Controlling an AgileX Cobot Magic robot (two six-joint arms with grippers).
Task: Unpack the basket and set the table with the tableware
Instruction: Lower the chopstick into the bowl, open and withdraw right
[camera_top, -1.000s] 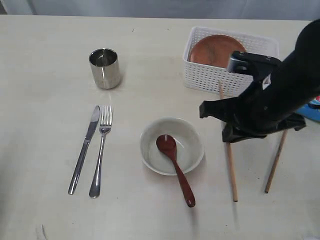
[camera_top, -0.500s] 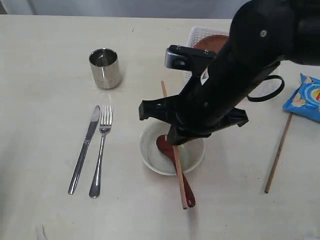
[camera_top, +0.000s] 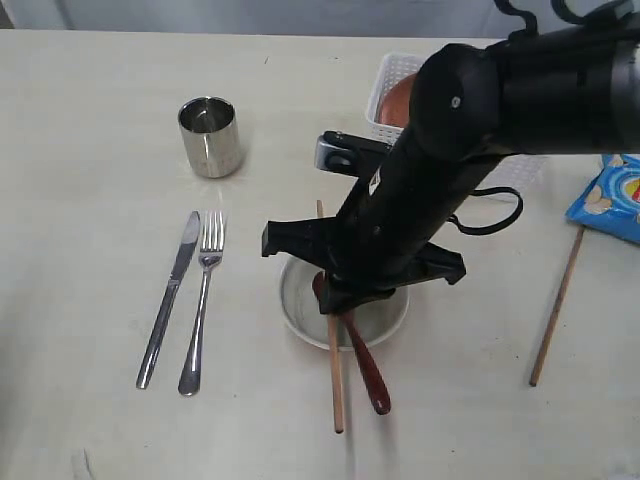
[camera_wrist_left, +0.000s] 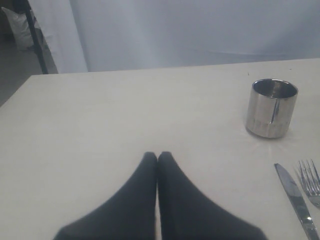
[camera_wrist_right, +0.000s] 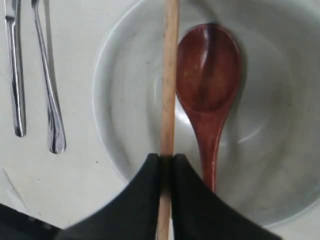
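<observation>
My right gripper is shut on one wooden chopstick, held over the off-white bowl beside the reddish-brown spoon lying in it. In the exterior view that chopstick crosses the bowl, left of the spoon handle. The other chopstick lies on the table at the right. The arm covers most of the white basket, where an edge of the brown plate shows. My left gripper is shut and empty above bare table.
The steel cup stands at the back left, with the knife and fork side by side in front of it. A blue chip bag lies at the right edge.
The right arm has swung left from beside the basket, carrying the chopstick to a spot over the bowl. The other chopstick and the left gripper have stayed put.
</observation>
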